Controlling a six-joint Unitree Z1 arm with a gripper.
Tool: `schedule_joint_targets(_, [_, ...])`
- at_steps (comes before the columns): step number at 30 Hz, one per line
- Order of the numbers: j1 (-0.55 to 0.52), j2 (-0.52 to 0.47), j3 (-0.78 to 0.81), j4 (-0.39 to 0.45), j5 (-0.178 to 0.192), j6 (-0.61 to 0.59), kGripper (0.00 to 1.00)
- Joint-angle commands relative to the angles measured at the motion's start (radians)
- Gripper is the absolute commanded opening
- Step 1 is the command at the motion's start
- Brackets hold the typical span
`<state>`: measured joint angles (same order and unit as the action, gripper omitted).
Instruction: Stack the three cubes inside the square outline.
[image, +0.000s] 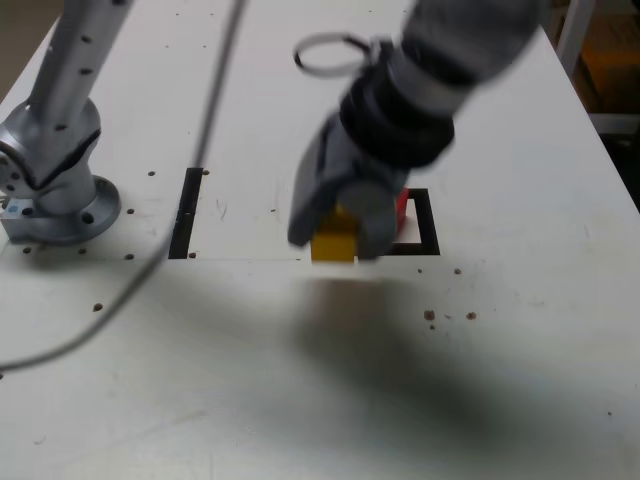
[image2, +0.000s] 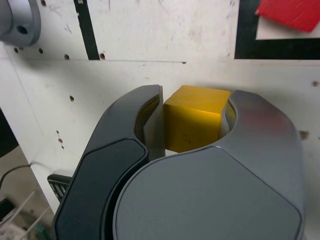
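A white counter pocked with small screw holes fills both views, crossed by black tape. Above it, just outside the left edge of the square outline of thin black tape, is the small matte yellow cube — the grey two-jawed claw is clamped on it, one jaw flat against each of two opposite side faces. The cube has cleared the counter. It looks light, rigid and square-edged, with a dull finish that should not slip — flat opposite faces, taken about mid-height, are the right hold, and squeezing hard is unlikely to hurt it. Inside the outline lies the small matte red cube, partly hidden behind the claw. No green cube shows. Further off, at the exterior view's left, stands the arm's silver base, beside a single straight black tape strip.
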<state>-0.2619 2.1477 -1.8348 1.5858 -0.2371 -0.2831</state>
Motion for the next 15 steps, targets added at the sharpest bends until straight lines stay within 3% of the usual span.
schedule_joint_targets(1, [0.012, -0.037, -0.01, 0.015, 0.016, 0.011, 0.31])
schedule_joint_targets(5, [0.045, -0.067, -0.038, 0.029, 0.045, 0.045, 0.31])
schedule_joint_targets(15, [0.154, -0.033, -0.068, 0.033, 0.066, 0.178, 0.31])
